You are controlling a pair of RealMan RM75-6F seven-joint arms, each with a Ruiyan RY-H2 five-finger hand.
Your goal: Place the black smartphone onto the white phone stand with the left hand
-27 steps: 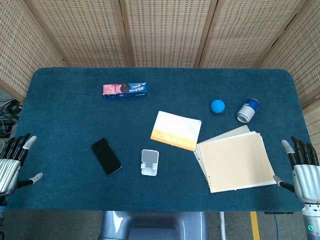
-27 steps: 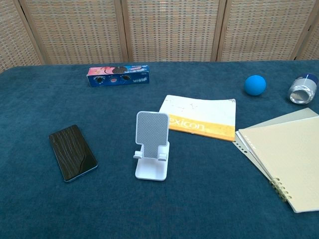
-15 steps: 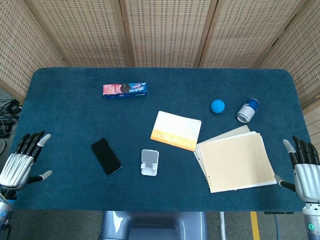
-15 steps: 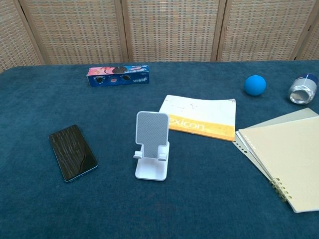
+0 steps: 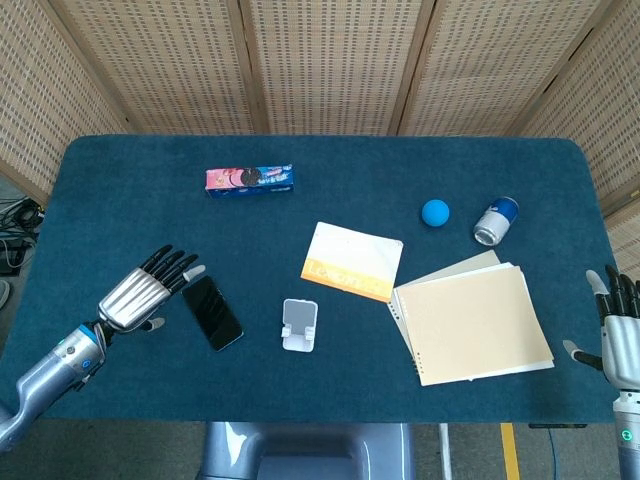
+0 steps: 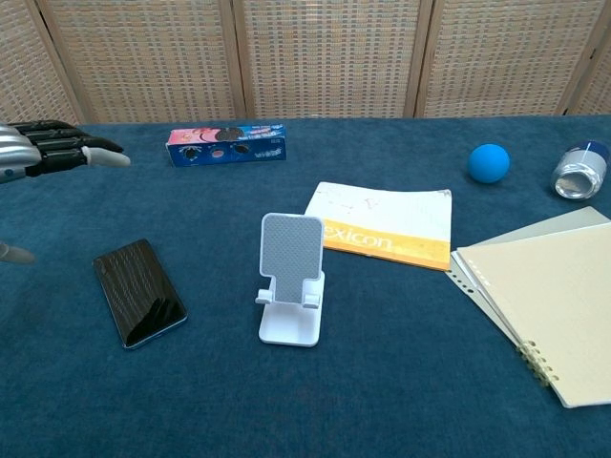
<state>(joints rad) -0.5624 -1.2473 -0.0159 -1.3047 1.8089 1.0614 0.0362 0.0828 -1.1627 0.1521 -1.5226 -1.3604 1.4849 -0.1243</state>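
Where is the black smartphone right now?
The black smartphone lies flat on the table's left half, between the open left hand and the white phone stand.

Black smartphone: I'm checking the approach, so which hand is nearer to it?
Left. The left hand hovers just beside the black smartphone, fingers spread. The right hand is at the table's far opposite edge.

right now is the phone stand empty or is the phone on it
Empty. The white stand holds nothing; the black phone lies flat on the table beside it.
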